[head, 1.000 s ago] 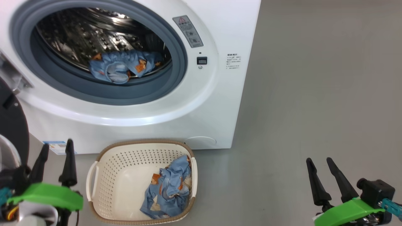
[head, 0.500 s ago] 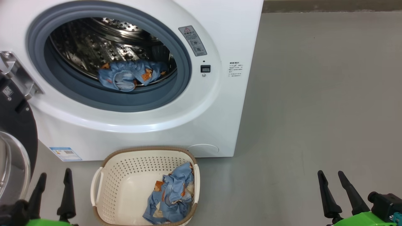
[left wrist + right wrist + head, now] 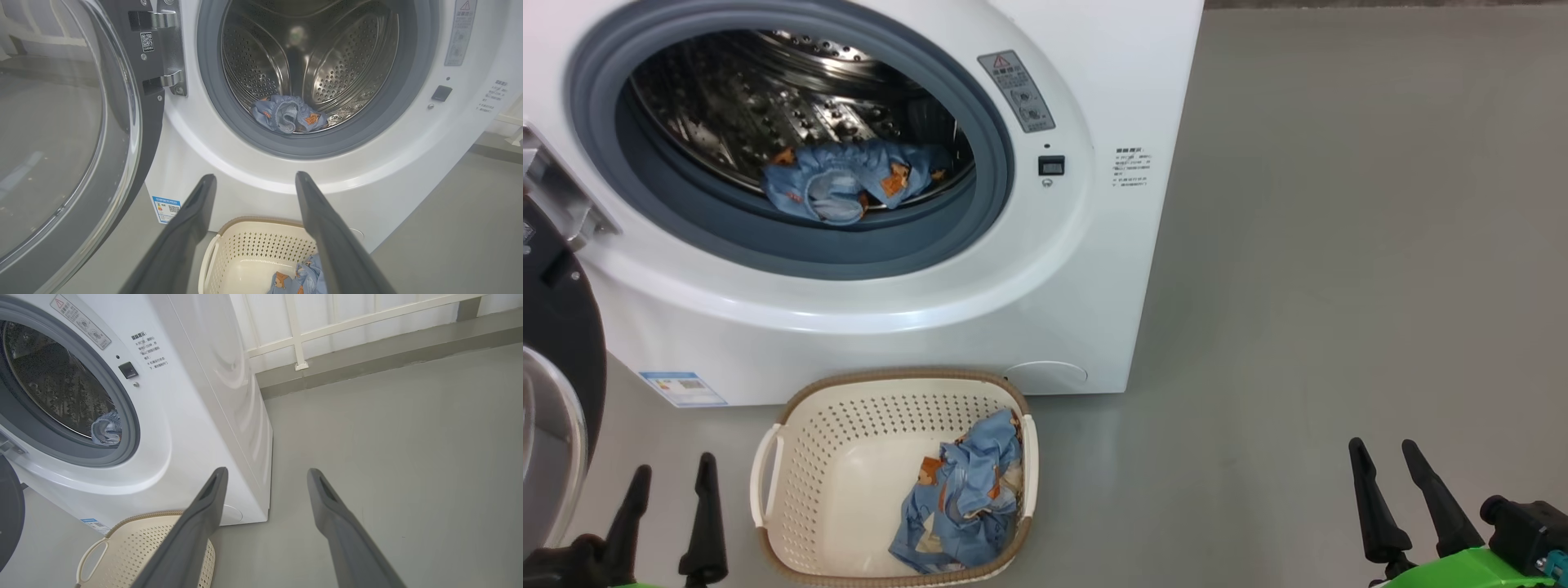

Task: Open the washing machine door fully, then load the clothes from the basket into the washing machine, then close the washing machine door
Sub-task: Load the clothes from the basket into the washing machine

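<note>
Left gripper (image 3: 676, 465) and right gripper (image 3: 1380, 445) both gape empty; between them the basket (image 3: 890, 377) holds one crumpled garment (image 3: 964, 498); ahead, the washing machine (image 3: 1054, 269) holds a second garment (image 3: 841, 180).

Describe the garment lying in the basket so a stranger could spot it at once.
Find the white front-loading washing machine; on the floor before it sits a cream perforated basket. The crumpled light-blue garment with orange prints lies in its right half, unlike the matching one inside the steel drum.
</note>
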Robot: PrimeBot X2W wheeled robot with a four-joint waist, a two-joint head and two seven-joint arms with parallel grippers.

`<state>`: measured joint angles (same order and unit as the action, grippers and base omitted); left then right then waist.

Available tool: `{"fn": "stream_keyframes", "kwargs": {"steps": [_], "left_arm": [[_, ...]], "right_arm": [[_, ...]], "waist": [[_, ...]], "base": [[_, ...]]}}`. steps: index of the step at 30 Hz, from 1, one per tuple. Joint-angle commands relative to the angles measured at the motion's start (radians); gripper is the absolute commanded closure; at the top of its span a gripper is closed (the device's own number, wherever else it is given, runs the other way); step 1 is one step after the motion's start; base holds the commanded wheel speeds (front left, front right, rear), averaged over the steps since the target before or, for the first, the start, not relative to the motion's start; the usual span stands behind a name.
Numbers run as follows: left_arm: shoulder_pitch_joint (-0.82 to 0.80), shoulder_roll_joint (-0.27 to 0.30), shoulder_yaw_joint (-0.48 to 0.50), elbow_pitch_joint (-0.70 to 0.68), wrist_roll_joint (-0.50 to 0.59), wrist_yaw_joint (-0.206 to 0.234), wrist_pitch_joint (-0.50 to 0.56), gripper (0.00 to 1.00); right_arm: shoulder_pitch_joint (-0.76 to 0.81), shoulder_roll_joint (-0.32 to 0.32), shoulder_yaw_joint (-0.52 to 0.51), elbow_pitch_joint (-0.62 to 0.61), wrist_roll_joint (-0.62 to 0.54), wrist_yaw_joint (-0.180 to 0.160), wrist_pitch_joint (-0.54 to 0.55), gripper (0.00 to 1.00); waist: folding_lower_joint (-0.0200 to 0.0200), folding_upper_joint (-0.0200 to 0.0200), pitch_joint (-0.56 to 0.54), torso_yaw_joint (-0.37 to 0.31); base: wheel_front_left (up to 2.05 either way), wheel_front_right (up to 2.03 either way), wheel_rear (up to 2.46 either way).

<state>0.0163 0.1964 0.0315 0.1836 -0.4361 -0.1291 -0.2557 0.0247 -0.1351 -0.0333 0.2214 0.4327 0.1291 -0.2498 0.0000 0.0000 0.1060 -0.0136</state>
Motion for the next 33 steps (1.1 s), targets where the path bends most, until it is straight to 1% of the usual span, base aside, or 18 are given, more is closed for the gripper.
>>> {"fn": "stream_keyframes", "kwargs": {"steps": [1,7,17,28,33], "left_arm": [[-0.035,0.019,0.024,-0.004,0.0,-0.002,-0.006,0.0],[-0.054,0.016,-0.005,0.033,-0.02,-0.002,-0.006,0.0],[-0.152,0.036,-0.11,0.139,-0.079,-0.002,-0.006,0.0],[-0.312,0.085,-0.259,0.264,-0.165,-0.002,-0.006,0.0],[-0.405,0.1,-0.35,0.346,-0.214,-0.002,-0.006,0.0]], "right_arm": [[-0.022,-0.008,0.023,-0.029,-0.007,0.002,-0.012,0.0],[-0.036,0.007,0.02,-0.037,-0.015,0.002,-0.012,0.0],[-0.117,0.039,0.032,-0.053,-0.035,0.002,-0.012,0.0],[-0.197,0.071,0.047,-0.065,-0.051,0.002,-0.012,0.0],[-0.235,0.08,0.052,-0.076,-0.056,0.002,-0.012,0.0]], "waist": [[0.0,0.0,0.015,-0.004],[0.0,0.0,0.05,-0.007],[0.0,0.0,0.177,-0.034],[0.0,0.0,0.307,-0.077],[0.0,0.0,0.381,-0.102]], "base": [[0.0,0.0,0.0],[0.0,0.0,0.0],[0.0,0.0,0.0],[0.0,0.0,0.0],[0.0,0.0,0.0]]}}
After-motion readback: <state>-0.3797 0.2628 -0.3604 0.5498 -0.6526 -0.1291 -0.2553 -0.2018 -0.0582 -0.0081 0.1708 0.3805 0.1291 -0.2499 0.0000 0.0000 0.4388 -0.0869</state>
